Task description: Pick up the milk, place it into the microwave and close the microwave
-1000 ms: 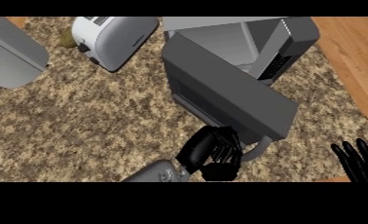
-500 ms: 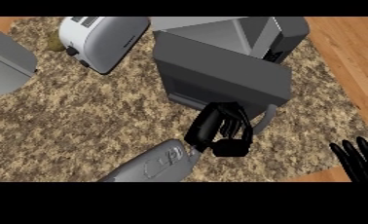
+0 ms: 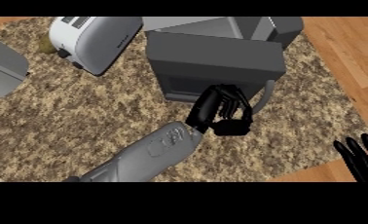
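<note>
The grey microwave [image 3: 208,24] stands at the top centre of the speckled counter [image 3: 86,111]. Its dark door [image 3: 212,60] faces me and is swung almost flat across the front, with the curved handle [image 3: 265,96] at its lower right. My left hand [image 3: 214,112] rests against the door's lower edge, fingers relaxed and slightly bent, holding nothing. My right hand [image 3: 354,157] rests open at the lower right edge, fingers up. No milk shows in this view; the door hides the microwave's inside.
A white and grey toaster [image 3: 97,40] lies to the left of the microwave. Part of a grey appliance [image 3: 10,72] shows at the left edge. A wooden surface [image 3: 338,47] runs along the right, beyond the counter's edge.
The microwave door has swung from wide open towards shut. My left hand has moved up and to the right with it, staying on the door. The right hand has stayed still.
</note>
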{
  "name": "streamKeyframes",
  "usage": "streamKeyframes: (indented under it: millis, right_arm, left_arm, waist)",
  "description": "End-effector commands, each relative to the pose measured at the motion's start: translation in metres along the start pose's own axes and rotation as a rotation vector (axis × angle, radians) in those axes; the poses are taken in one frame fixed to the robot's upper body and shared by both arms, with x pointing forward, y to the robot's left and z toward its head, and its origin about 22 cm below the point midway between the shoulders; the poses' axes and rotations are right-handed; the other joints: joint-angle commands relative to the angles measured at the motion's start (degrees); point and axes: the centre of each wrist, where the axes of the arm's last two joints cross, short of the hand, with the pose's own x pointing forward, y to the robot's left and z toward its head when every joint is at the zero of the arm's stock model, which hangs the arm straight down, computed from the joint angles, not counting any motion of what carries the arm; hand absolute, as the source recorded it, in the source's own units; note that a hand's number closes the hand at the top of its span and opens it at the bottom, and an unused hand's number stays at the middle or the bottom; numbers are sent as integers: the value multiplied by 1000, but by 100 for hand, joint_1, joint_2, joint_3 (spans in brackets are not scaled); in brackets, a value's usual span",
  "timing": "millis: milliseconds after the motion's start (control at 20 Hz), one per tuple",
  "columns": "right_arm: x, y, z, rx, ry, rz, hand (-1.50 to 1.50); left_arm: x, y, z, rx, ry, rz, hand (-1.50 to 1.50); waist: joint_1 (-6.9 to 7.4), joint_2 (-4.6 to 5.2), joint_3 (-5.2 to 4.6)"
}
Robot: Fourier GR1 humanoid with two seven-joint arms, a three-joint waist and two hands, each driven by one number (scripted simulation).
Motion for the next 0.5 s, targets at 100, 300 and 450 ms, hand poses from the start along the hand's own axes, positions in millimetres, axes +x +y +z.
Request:
streamKeyframes:
  millis: [100, 300, 450]
  right_arm:
    - [9, -4, -5, -3, -4, 1, -150]
    - [11, -4, -10, -6, -19, 9, -150]
    - [17, -4, -12, 23, -19, 13, -150]
  left_arm:
    - [13, 18, -26, 72, -30, 51, 150]
    - [20, 26, -39, 103, -31, 65, 150]
    - [16, 31, -41, 115, -22, 93, 150]
  waist:
    - [-37, 38, 0]
    - [-76, 78, 3]
    - [-148, 102, -3]
